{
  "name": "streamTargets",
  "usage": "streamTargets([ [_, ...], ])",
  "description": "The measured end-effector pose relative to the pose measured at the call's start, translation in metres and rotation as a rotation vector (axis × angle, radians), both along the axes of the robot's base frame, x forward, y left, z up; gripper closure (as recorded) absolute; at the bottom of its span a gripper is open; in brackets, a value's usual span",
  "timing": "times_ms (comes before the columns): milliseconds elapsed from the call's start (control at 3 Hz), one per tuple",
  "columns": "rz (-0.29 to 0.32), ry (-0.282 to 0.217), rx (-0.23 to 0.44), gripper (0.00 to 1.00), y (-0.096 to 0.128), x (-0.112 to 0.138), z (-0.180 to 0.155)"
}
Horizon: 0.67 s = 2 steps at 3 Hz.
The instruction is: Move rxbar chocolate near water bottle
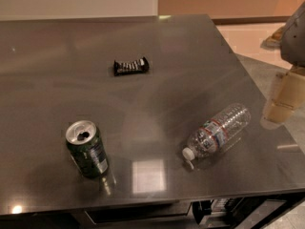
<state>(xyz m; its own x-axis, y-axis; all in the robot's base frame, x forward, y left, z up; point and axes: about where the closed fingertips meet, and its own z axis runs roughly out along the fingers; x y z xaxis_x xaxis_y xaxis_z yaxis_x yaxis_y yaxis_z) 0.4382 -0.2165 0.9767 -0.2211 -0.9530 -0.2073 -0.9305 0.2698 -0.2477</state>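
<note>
Black crimped rxbar chocolate (131, 66), claw (280, 103) at right edge

The tool (281, 98) (right edge, beside the table (190, 46)) is cut off; the rxbar chocolate (131, 66) lettering is unreadable.

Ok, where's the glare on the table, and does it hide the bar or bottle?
Camera view: a bright square reflection lies on the table near its front edge, between the green can and the water bottle; a smaller glint shows at the front left corner. Neither covers the bottle or the rxbar chocolate farther back. The gripper hangs at the right edge, off the table.
</note>
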Motion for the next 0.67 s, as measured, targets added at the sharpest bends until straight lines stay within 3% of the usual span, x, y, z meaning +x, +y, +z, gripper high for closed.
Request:
streamTargets([
  [333, 0.000, 0.000, 0.000, 0.00, 0.000, 0.000, 0.000],
  [667, 0.042, 0.009, 0.032, 0.00, 0.008, 0.011, 0.005],
])
